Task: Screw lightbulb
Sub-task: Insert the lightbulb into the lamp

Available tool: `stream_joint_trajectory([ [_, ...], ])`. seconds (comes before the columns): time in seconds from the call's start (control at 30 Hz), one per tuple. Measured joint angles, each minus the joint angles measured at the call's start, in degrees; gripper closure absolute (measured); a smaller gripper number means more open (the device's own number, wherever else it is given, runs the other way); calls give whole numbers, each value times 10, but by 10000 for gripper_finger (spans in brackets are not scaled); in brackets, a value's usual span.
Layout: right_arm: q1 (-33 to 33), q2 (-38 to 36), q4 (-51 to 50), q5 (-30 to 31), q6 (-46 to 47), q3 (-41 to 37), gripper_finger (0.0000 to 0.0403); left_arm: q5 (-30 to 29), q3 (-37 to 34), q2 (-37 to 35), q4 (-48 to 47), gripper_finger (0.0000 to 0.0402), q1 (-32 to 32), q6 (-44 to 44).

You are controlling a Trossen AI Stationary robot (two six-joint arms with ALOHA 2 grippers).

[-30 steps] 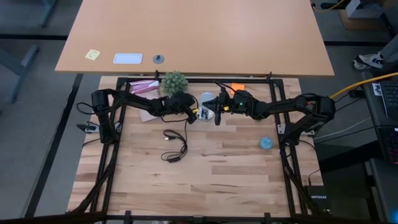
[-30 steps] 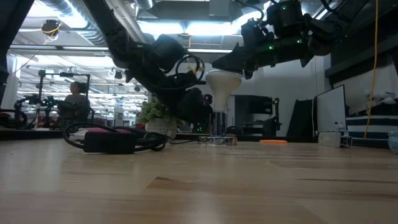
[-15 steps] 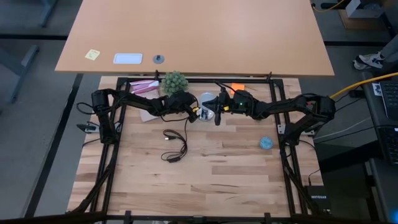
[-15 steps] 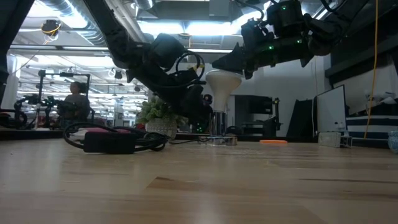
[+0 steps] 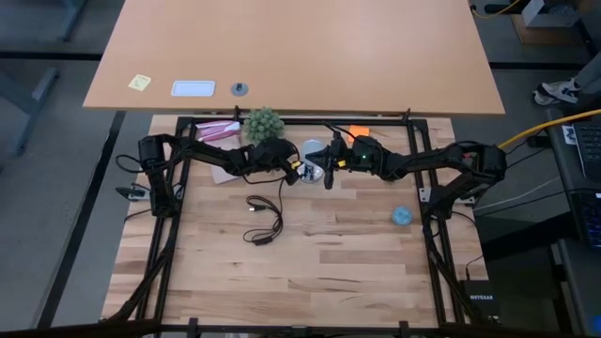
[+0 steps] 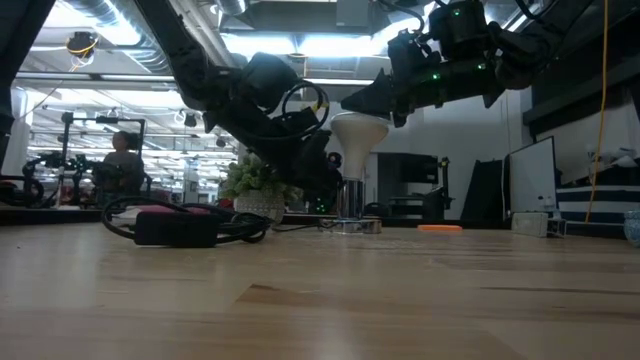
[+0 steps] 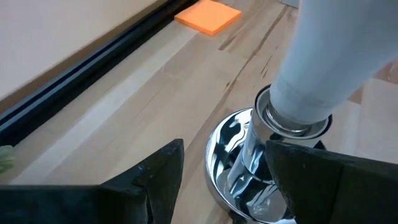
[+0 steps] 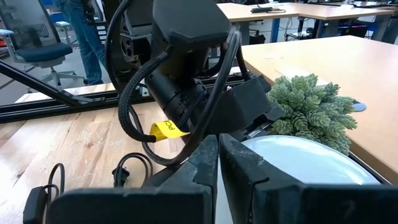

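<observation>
Item: lightbulb (image 6: 358,135), white, dome up, standing upright with its grey screw base entered in the chrome socket (image 7: 249,165); the socket sits on the tabletop (image 5: 329,244), just beside the small green plant (image 5: 264,122); an orange pad (image 7: 208,15) lies farther off from the socket, near the tabletop's back rail.

Left pincer (image 7: 224,177): low at the socket, fingers spread to either side of the chrome base, apparently bracing it; whether the pads actually touch the metal I cannot tell.

Right pincer (image 6: 352,101): above the socket, at the bulb's dome, fingers (image 8: 205,162) clenched together; the dome shows just beyond them, so the closed tips seem to rest on or near the glass and not around it.

Hazards, judged:
- cross-threading; if the bulb leans off the socket's axis while turned, the threads bind; cause: the right pincer pushing from one side of the dome;
- slip on frosted glass; closed tips have little purchase on a round dome, so a twist may spin free with no turn of the bulb;
- socket rotation or tipping; if the left pincer does not hold firmly, the base turns with the bulb, dragging the black cord (image 5: 267,218);
- collision; both wrists crowd the socket, near the plant.
</observation>
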Motion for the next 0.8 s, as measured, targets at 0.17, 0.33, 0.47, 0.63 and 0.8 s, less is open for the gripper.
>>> stream_joint_trajectory([
  [0.17,0,0,0,0,0,0,379,1,0,0,5,184,0,-6],
  [0.33,0,0,0,0,0,0,379,2,0,0,10,184,0,-6],
  [0.47,0,0,0,0,0,0,379,2,0,3,13,184,0,-6],
  [0.63,0,0,0,2,0,0,379,3,0,21,32,184,0,-8],
  [0.8,0,0,0,1,0,0,379,3,0,28,36,184,0,-8],
])
